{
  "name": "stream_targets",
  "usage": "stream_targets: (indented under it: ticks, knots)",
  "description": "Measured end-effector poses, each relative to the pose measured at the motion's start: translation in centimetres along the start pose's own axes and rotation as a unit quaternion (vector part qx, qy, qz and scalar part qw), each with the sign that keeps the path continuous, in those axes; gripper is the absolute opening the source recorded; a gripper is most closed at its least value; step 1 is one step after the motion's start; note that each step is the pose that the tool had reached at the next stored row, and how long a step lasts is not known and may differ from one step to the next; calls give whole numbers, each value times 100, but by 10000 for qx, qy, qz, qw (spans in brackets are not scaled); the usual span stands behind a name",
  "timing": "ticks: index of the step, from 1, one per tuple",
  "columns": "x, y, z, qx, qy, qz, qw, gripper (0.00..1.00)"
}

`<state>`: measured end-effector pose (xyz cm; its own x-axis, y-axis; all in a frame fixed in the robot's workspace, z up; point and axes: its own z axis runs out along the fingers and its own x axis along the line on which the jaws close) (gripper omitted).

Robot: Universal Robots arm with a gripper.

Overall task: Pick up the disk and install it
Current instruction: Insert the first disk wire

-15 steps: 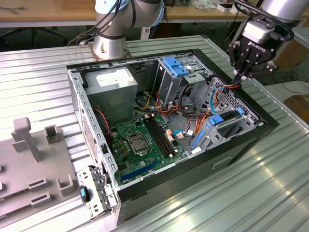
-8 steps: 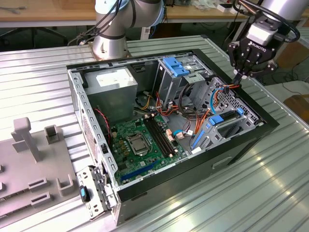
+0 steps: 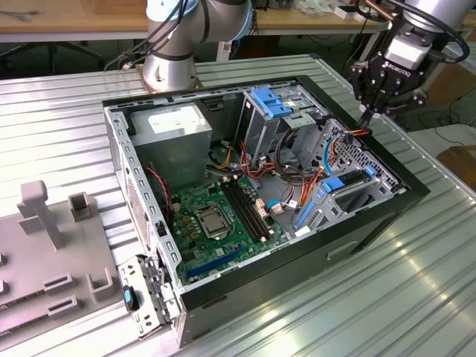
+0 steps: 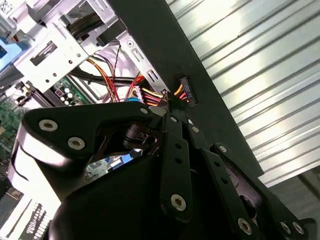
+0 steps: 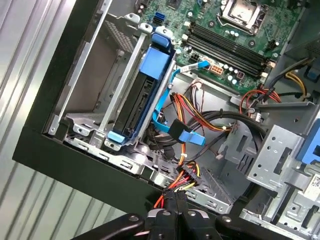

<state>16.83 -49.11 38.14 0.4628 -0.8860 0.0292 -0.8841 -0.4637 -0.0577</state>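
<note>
The disk sits edge-up in the drive bay at the front corner of the open computer case, toward the exterior view's right. Blue rails run along its sides. In the first wrist view the disk shows as a dark slab between blue rails inside the metal bay. My gripper hangs just above the case's rim beside that bay. Its fingers are shut on a bundle of red, yellow and orange power wires. The bundle ends in a black connector just past my gripper.
A grey power supply, a green motherboard and a metal drive cage with a blue latch fill the case. A blue data cable loops beside the disk. A grey fixture plate lies at the exterior view's left.
</note>
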Motion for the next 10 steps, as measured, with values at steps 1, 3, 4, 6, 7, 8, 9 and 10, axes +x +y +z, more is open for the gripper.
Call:
stream_targets:
  ticks: [1,3,4,6,7,8,9,10]
  knots:
    - [0,0,1,5,-9,-148,9999,11]
    - [0,-1,0,10,-19,-320,9995,11]
    - [0,-1,1,12,-24,-411,9992,11]
    - [1,-1,1,20,-39,-670,9977,11]
    - [1,-2,1,23,-45,-759,9971,11]
    - [1,-2,1,26,-51,-868,9962,11]
    - [1,-2,0,28,-55,-952,9954,11]
    - [2,-3,1,32,-64,-1097,9939,11]
